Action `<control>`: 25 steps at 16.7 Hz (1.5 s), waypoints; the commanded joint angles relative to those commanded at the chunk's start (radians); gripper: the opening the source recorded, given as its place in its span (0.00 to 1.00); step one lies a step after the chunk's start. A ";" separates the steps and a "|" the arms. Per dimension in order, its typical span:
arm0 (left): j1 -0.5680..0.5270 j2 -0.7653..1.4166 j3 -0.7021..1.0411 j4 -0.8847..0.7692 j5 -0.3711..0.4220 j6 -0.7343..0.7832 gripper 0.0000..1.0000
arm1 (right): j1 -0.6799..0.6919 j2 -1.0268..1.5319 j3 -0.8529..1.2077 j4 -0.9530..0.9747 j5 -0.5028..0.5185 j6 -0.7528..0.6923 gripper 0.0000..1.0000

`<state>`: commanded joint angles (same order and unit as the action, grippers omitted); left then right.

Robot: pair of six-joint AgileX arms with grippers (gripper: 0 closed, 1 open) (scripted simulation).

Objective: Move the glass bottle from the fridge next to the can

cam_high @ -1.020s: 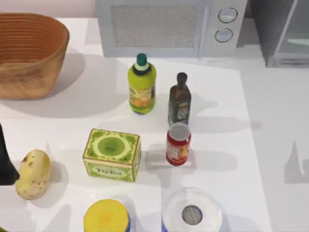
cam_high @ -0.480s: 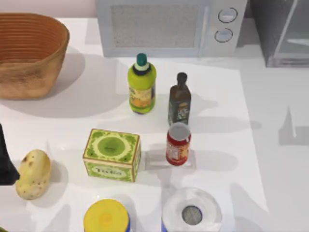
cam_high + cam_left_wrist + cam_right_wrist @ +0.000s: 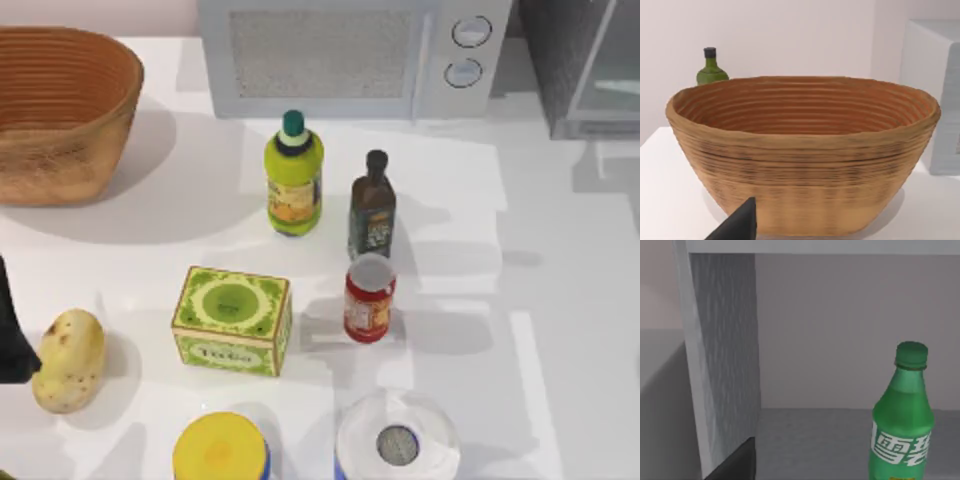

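Through the right wrist camera I am looking into the open fridge (image 3: 722, 365), and the glass bottle (image 3: 901, 425) stands upright on its grey shelf, well inside and clear of the speckled side wall. A dark finger tip (image 3: 732, 462) of the right gripper sits at the frame's lower edge, but I cannot tell whether that gripper is released or clenched. To do this reach well, I judge I should line the jaws up on the bottle's body below the shoulder, come in level, and keep off the fridge wall so nothing knocks the bottle over. On the table the can (image 3: 369, 299) waits just in front of the dark brown bottle (image 3: 372, 206), with bare table to its right for the set-down. My left arm sits parked at the table's left edge beside the potato (image 3: 67, 360), facing the wicker basket (image 3: 800, 150); its grip I cannot tell either.
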<state>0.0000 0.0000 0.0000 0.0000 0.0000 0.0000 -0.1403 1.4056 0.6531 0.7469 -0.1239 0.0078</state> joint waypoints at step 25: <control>0.000 0.000 0.000 0.000 0.000 0.000 1.00 | -0.060 0.870 0.574 0.305 -0.040 0.005 1.00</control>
<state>0.0000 0.0000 0.0000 0.0000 0.0000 0.0000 -0.2001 2.2755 1.2267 1.0518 -0.1635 0.0127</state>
